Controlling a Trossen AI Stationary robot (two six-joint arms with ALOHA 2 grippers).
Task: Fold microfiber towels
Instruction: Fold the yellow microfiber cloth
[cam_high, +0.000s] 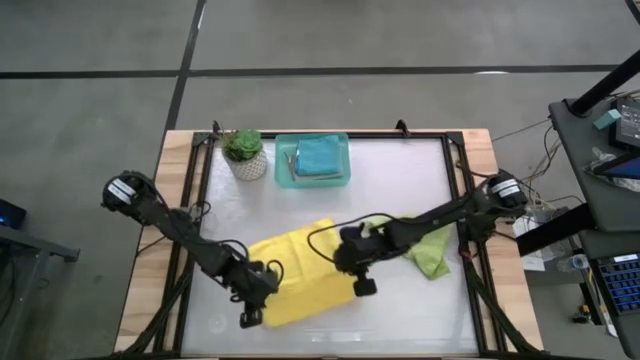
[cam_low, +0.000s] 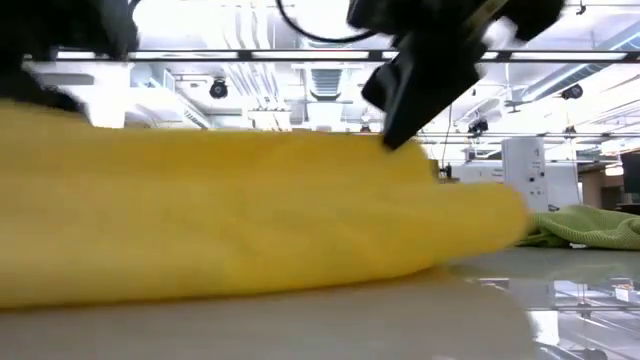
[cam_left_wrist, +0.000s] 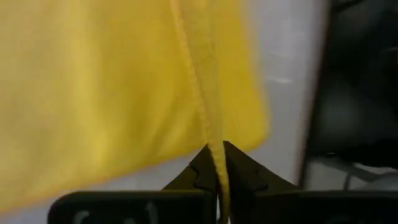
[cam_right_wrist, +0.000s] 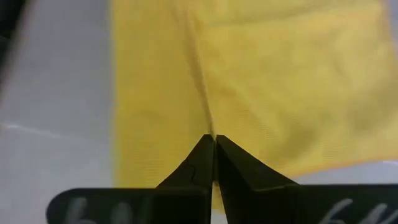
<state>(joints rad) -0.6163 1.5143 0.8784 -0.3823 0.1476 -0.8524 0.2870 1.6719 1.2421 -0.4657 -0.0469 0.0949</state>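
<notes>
1. Progress: teal-blue towels (cam_high: 318, 156) look folded in the tray (cam_high: 285, 165); lime green towel (cam_high: 432, 250) lies crumpled, not yet done.
2. Yellow towel (cam_high: 300, 275) mid-table (cam_high: 400, 320), being folded.
3. Left pincer (cam_high: 250, 318) clamped on its near-left edge.
4. Right pincer (cam_high: 364, 287) clamped on its right edge; both arms low, angled inward.

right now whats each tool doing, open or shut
left tool: shut on the yellow towel's edge.
right tool: shut, pinching the yellow towel.
</notes>
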